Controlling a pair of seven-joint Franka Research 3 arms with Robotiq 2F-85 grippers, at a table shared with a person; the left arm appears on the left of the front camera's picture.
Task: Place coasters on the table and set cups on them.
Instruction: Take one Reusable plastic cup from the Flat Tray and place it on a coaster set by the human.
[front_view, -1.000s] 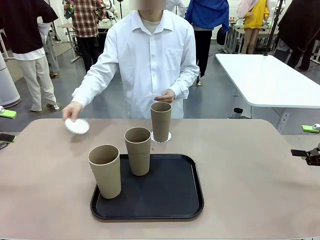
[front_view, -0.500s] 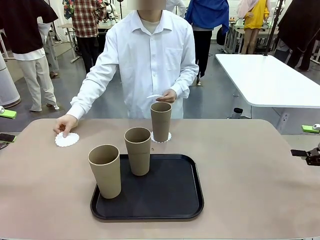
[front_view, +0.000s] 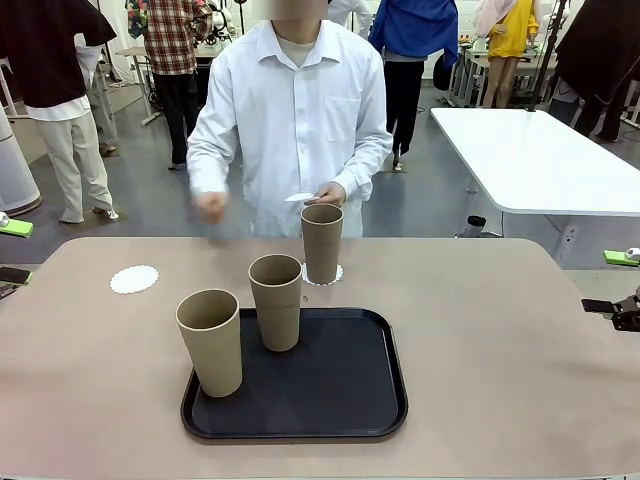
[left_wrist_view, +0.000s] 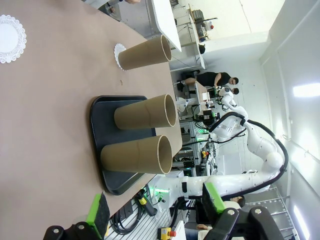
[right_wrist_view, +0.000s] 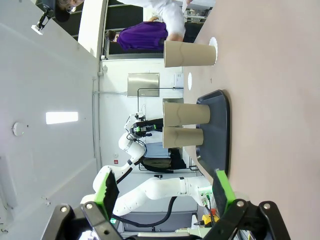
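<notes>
- Tipping threatened on the black tray: its two cups stood close, so lifting one could knock the other.
- Left gripper and right gripper gaped wide, empty.
- Third cup, at the tray's twelve o'clock, hid most of its coaster; bare coaster lay at ten o'clock on the table.
- Person's hand held something white, hard to make out.

Black tray, beige table
</notes>
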